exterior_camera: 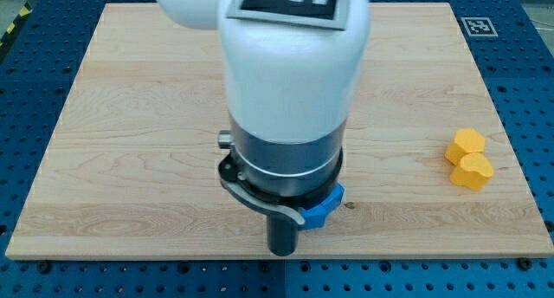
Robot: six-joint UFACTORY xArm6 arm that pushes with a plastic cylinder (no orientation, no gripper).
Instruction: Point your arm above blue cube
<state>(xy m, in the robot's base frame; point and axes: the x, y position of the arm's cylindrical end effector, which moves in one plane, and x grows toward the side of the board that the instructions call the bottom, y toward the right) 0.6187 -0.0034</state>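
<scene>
A blue cube (322,208) lies on the wooden board (130,133) near the view's bottom centre, mostly hidden behind the arm; only its right part shows. The arm's white and dark body (290,99) fills the middle of the view. The dark rod comes down just left of the blue cube, and my tip (282,251) sits close to the board's bottom edge, touching or nearly touching the cube's lower left side.
A yellow hexagonal block (466,144) and a yellow heart-shaped block (473,171) lie together near the board's right edge. A marker tag (477,26) is at the view's top right. Blue perforated table surrounds the board.
</scene>
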